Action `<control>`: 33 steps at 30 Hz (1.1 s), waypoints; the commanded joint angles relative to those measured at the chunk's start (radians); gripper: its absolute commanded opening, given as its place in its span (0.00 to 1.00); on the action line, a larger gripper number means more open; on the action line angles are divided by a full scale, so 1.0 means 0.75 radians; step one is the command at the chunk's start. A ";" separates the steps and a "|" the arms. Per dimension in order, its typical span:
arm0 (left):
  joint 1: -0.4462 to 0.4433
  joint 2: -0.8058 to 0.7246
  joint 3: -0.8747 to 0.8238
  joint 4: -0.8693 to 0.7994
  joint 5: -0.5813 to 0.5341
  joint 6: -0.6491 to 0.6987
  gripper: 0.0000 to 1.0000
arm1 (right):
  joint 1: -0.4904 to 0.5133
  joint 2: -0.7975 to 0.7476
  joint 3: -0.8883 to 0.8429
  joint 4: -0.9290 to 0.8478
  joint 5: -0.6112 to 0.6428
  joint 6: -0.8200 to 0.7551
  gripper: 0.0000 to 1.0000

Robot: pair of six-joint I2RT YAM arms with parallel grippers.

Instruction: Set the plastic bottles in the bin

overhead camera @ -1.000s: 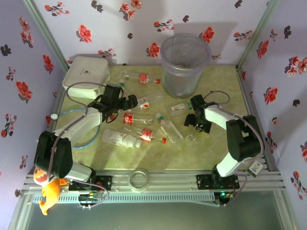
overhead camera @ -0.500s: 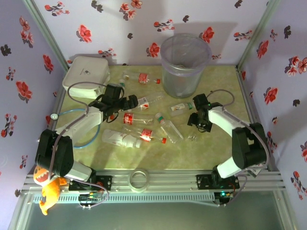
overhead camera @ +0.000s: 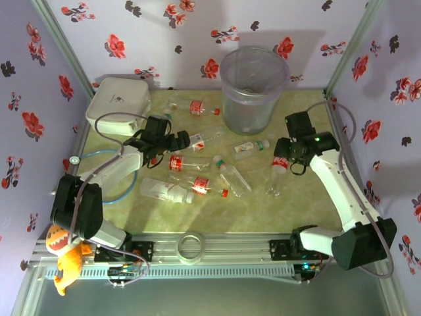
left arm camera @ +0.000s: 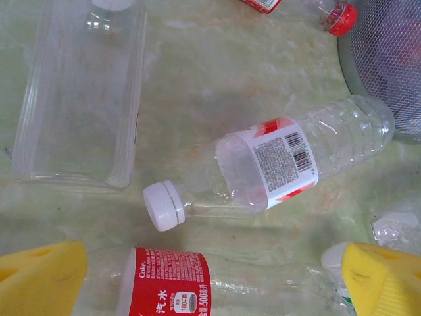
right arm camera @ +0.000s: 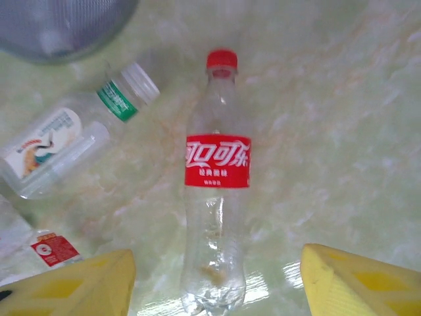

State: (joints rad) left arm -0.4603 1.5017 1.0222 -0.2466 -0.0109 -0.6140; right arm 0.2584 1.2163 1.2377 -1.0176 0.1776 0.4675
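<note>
**Right wrist view: red-labelled bottle (right arm camera: 217, 161) below parted jaws**

It lies on the table (right arm camera: 342, 131) near the bin (right arm camera: 59, 26). The right gripper (right arm camera: 217, 253) is well above it, jaws apart, holding nothing; the left gripper (left arm camera: 210, 276) gapes wide, empty. The bottle is probably light, thin-walled, slick and crushable, so take the labelled waist. The right gripper sits above it, not level with it.

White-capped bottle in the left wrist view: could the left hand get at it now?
Probably yes: the left hand is open, and the white-capped bottle lies uncovered beyond its fingers, though a red-labelled bottle lies nearer, between them.
</note>
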 commanded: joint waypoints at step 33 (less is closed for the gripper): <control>0.000 -0.301 -0.228 0.002 0.019 -0.084 1.00 | 0.043 1.071 1.620 -0.027 -0.095 -0.302 0.71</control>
State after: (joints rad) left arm -0.4603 1.2999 0.8673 -0.2455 0.0017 -0.6605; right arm 0.2695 2.1101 2.4939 -0.9752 0.0311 0.2729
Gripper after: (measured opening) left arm 0.997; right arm 0.697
